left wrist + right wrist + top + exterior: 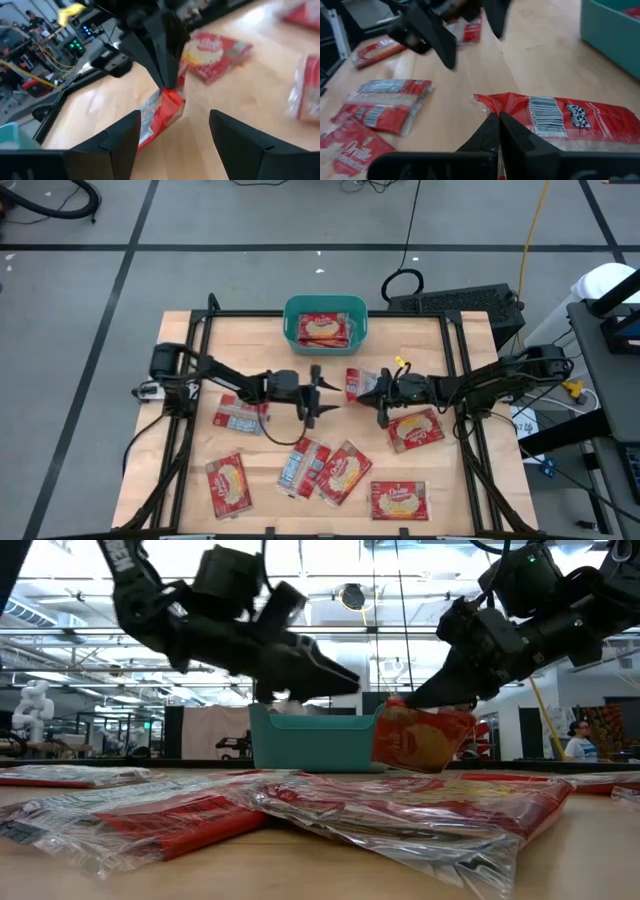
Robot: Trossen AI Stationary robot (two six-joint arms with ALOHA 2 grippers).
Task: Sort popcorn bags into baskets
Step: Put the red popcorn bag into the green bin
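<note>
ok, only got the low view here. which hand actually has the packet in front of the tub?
Observer: The right hand, shut on one end of the packet.
Operator: and the left one, touching it?
Observer: No. The left hand is open, its fingers still short of the packet's far end with a gap.
Operator: anything in the tub? wall blocks me.
Observer: Yes. From above, the teal tub has red packets in it; I can't count them.
</note>
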